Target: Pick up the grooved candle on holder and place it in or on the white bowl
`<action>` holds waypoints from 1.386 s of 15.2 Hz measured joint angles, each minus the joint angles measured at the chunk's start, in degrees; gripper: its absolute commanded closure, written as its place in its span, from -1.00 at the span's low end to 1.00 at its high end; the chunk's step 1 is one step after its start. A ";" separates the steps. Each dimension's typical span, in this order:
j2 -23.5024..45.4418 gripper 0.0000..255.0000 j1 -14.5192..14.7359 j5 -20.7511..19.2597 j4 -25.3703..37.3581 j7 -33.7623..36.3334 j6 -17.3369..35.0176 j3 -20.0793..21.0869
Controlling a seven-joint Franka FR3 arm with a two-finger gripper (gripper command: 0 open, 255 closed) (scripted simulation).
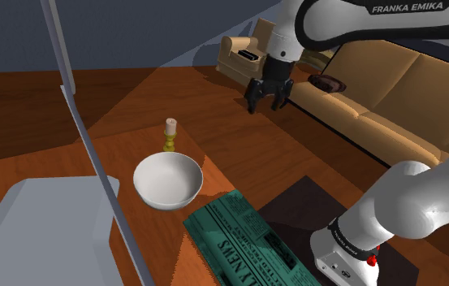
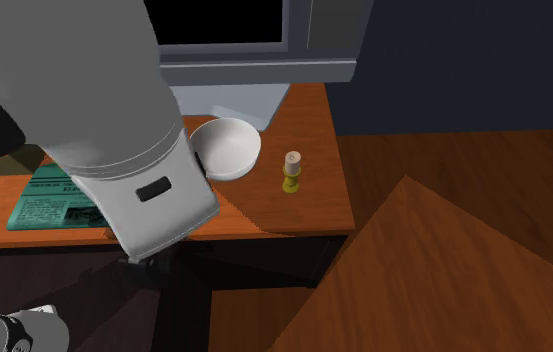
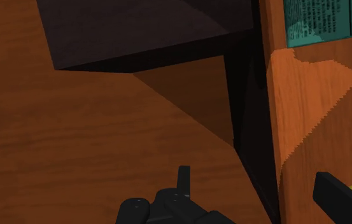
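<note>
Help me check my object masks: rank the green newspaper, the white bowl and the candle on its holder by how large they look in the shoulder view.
1. green newspaper, nearest the camera, which may inflate it
2. white bowl
3. candle on holder, clearly smallest

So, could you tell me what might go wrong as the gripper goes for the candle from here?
1. The candle is slim and stands upright on a small holder; if the open gripper comes in off-centre, it may topple.
2. It stands near the table edge, so a knock could send it to the floor.
3. The bowl sits close beside it; a finger might clip its rim.
</note>
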 measured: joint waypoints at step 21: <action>42.21 -1.00 7.01 -8.63 33.36 22.50 11.82 8.12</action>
